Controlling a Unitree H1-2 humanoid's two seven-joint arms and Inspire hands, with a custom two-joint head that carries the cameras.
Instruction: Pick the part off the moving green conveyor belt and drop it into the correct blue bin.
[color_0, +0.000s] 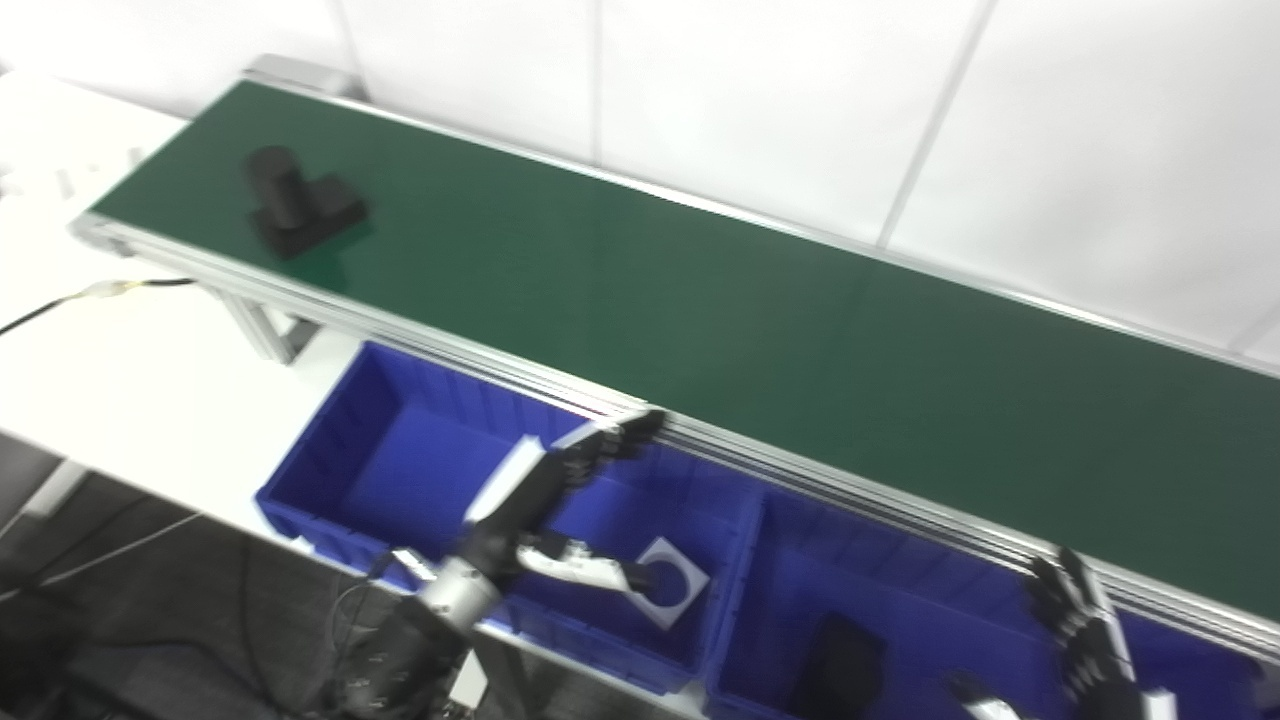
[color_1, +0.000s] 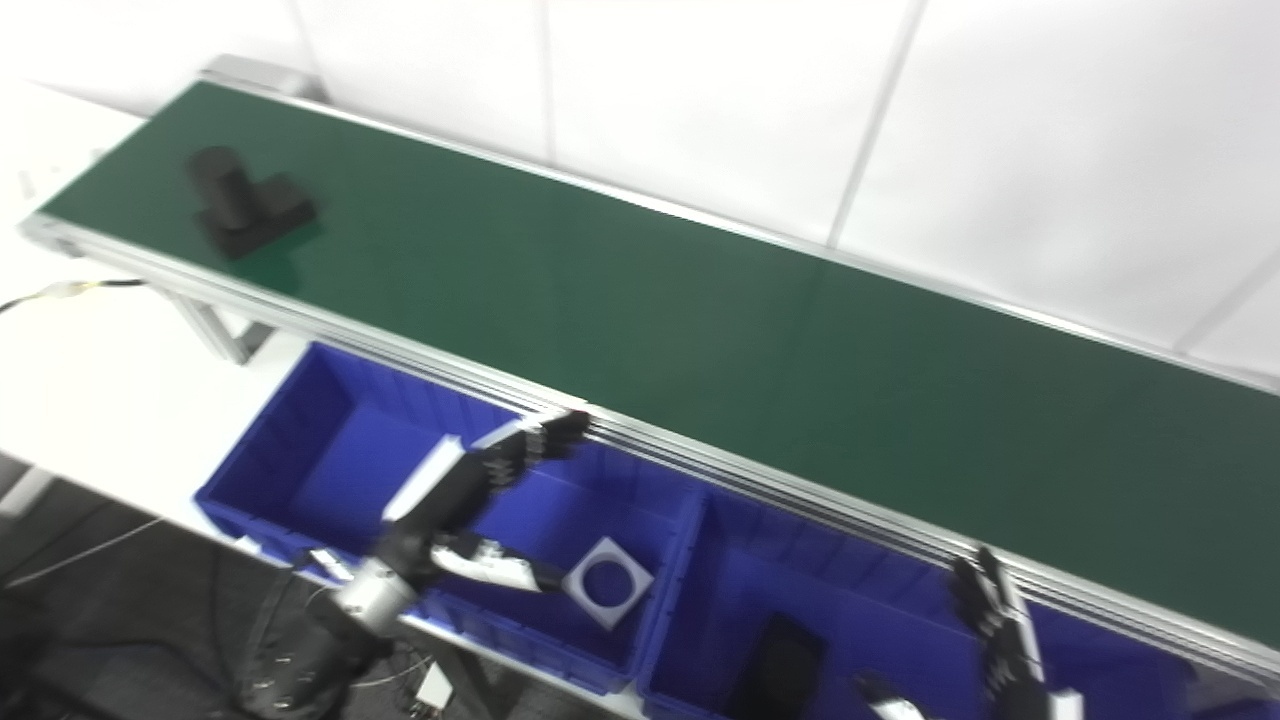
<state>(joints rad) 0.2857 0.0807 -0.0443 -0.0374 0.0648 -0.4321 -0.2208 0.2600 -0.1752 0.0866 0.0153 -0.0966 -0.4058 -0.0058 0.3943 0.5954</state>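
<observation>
Both head cameras looked down obliquely, tilted, sharing the belt (color_0: 700, 300) and blue bins (color_1: 330, 440) at the bench's near edge.

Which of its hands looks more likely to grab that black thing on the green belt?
Probably the left hand: it hangs open over the left blue bin, nearer the black part than the right hand.

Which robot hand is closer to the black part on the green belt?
Left. The left hand hovers over the left blue bin, down-right of the black part; the right hand is far off at the right.
</observation>
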